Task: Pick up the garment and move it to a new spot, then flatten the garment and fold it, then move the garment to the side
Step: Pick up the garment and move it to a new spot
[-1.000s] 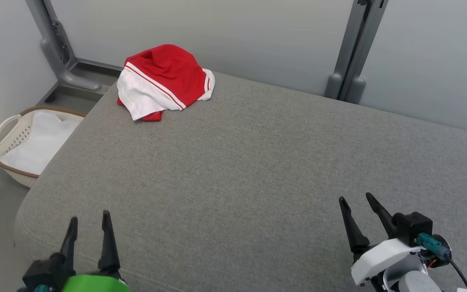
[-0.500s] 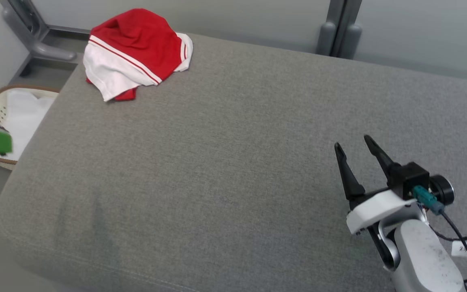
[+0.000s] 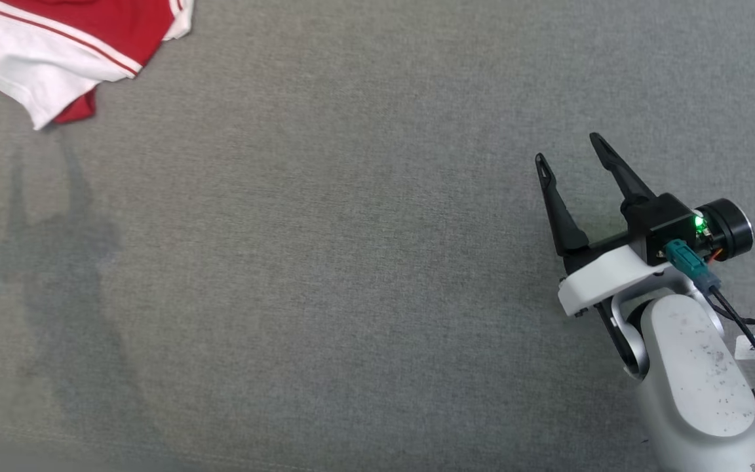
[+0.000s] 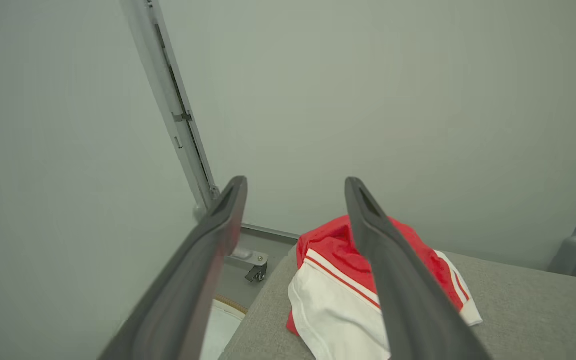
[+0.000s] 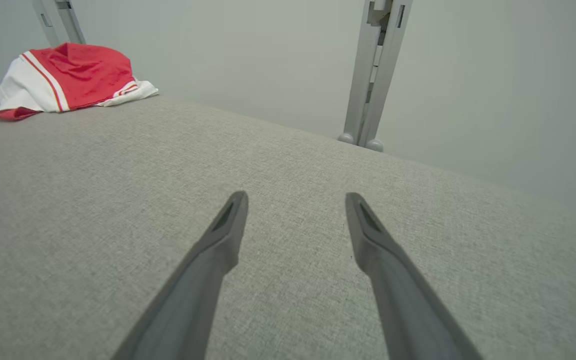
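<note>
The garment (image 3: 56, 52), a crumpled heap of red cloth with white panels and thin red stripes, lies at the far left corner of a grey padded surface (image 3: 351, 262). In the head view it sits in the top left corner, cut off by the edge of the picture. One white flap hangs toward the near side, with a bit of red showing under it.

The right claw (image 3: 566, 147) is well apart from the garment, over the right side of the padding, with a wide stretch of bare grey fabric between them. Its two dark fingers are spread wide with nothing between them, and they point away from the robot and a little to the left. In the right wrist view the garment shows far off at the upper left, and the fingers are low over the padding.

The left claw (image 4: 295, 180) is nearer to the garment. In the left wrist view the heap lies beyond and below its fingers, and the right-hand finger crosses in front of the red part. These fingers are also spread wide and hold nothing, and their tips point at the pale wall (image 4: 393, 75) behind. They do not touch the cloth.

A faint shadow (image 3: 56, 262) lies on the padding below the garment. Past the corner stands a grey metal post (image 4: 168, 100) with a small wheel (image 4: 257, 273) at its foot.
</note>
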`<state>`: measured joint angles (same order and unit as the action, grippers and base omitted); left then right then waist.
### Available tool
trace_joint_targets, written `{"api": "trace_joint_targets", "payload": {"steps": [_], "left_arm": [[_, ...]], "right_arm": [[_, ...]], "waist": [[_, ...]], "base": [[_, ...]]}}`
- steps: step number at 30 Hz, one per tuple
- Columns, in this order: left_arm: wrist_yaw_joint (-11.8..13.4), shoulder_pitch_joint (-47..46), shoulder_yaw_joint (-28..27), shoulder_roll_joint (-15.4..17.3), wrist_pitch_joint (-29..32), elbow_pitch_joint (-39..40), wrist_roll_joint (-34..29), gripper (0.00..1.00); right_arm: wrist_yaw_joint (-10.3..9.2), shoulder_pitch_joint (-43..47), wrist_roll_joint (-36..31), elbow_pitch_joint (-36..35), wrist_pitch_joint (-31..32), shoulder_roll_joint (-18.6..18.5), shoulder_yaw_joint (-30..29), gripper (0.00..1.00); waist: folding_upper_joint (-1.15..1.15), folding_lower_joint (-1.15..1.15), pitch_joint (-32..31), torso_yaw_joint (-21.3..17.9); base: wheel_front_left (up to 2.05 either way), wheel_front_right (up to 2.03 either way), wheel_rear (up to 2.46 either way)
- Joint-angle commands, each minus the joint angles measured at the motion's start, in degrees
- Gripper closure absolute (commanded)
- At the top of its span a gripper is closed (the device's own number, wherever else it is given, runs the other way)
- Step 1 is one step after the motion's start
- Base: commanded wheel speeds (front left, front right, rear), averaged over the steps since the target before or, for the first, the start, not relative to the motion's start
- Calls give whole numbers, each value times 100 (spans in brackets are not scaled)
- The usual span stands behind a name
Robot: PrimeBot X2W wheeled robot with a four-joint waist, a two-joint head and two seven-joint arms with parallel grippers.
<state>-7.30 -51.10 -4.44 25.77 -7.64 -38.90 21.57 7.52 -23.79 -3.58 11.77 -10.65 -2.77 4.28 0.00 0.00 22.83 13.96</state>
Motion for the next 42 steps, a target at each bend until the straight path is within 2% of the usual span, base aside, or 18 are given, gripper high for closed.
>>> {"api": "trace_joint_targets", "payload": {"steps": [1,11,19,24,25,26,27,28,29,42], "left_arm": [[-20,-146,53,-29,43,-169,79,0],[-23,-500,481,-14,359,-1490,586,0],[-23,-712,767,103,590,-2077,933,0],[-24,-734,970,66,898,-2319,1204,0],[-24,-733,1016,67,952,-2351,1249,9],[-24,-729,1051,75,970,-2368,1287,41],[-23,-723,1094,94,977,-2377,1319,64],[-23,-715,1137,120,958,-2372,1342,84],[-23,-705,1169,156,925,-2368,1381,100],[-24,-571,1562,654,383,-2255,1618,100]], "right_arm": [[-7,-3,-88,-101,31,-24,-35,0],[-8,193,-275,-601,226,-31,-186,0],[-10,147,-397,-841,365,-55,-158,0],[-10,136,-412,-1072,389,-50,-176,0],[-10,133,-402,-1136,375,-43,-172,0],[-10,130,-382,-1183,360,-42,-165,0],[-10,123,-358,-1237,346,-40,-154,0],[-10,114,-345,-1277,335,-38,-146,0],[-10,108,-326,-1304,331,-35,-136,0],[-9,97,-63,-1086,114,-24,-100,0]], "waist": [[0,0,796,-528],[0,0,1299,-607],[0,0,1480,-731],[0,0,1492,-791],[0,0,1487,-802],[0,0,1482,-810],[0,0,1476,-819],[0,0,1470,-826],[0,0,1457,-832],[0,0,983,-908]], "base": [[0,0,0],[0,0,0],[0,0,0],[0,0,0],[0,0,0],[0,0,0],[0,0,0],[0,0,0],[0,0,0],[0,0,0]]}}
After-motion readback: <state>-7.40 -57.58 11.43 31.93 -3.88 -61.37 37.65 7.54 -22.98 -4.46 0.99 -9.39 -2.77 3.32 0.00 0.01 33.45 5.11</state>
